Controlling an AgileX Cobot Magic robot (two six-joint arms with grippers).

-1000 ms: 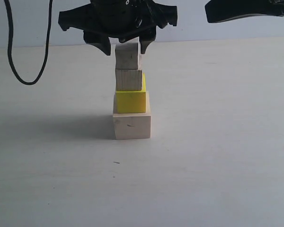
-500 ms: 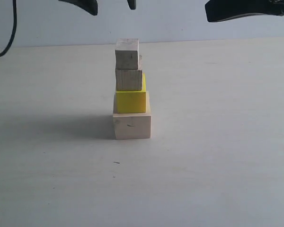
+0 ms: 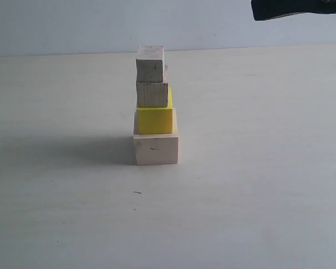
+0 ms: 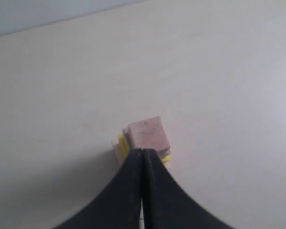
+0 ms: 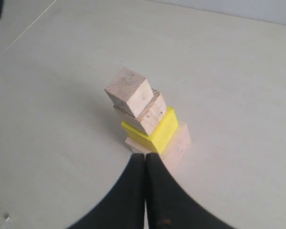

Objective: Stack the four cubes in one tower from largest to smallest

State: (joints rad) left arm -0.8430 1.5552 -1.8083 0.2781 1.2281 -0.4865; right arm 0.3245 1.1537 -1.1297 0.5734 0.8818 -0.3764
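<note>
The four cubes stand as one tower on the table. The large pale wood cube (image 3: 155, 148) is at the bottom, the yellow cube (image 3: 154, 119) on it, then the brownish grained cube (image 3: 152, 94), and the smallest pale cube (image 3: 150, 63) on top. In the right wrist view the tower shows its top cube (image 5: 128, 92) and yellow cube (image 5: 156, 130). My left gripper (image 4: 142, 151) is shut and empty, high above the tower's top cube (image 4: 148, 133). My right gripper (image 5: 146, 156) is shut and empty, off to the side of the tower. Neither gripper touches a cube.
A dark part of the right arm (image 3: 297, 8) shows at the top right of the exterior view. The pale table (image 3: 257, 185) runs around the tower, with a wall behind it. A small dark speck (image 3: 138, 192) lies in front of the tower.
My left gripper let go of the top cube, rose out of the exterior view and shut. The cable at the left has left the view. The tower stays standing.
</note>
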